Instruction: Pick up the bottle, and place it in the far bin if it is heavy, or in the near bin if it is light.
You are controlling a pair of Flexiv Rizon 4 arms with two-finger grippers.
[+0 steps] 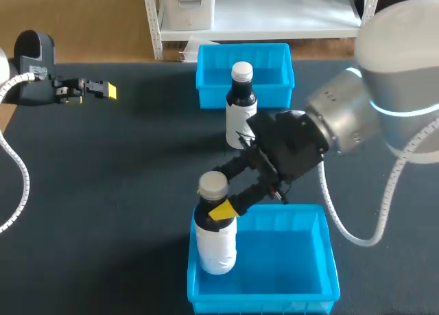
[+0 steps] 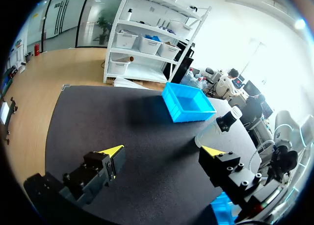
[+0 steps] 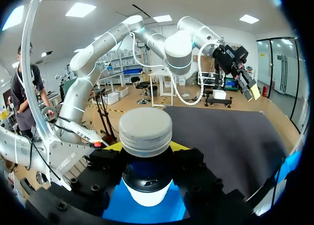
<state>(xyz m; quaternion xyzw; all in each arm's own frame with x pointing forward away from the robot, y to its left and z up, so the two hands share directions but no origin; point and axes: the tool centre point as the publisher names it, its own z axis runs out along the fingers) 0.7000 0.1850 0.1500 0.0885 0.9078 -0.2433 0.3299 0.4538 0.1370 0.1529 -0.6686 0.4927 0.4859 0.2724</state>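
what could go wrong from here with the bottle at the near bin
The white bottle, held at its neck by the right gripper, hangs close to the near bin's left wall; it may catch the rim and tip. The right arm's wrist sits near the standing dark bottle and might knock it.

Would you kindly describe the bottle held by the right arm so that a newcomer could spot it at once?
Find the blue plastic bin nearest the robot; at its left side the right end effector clamps a white-bodied bottle with a greyish cap. The dark bottle with a white cap stands free before the far blue bin; only the greyish-capped one sits between yellow-tipped fingers.
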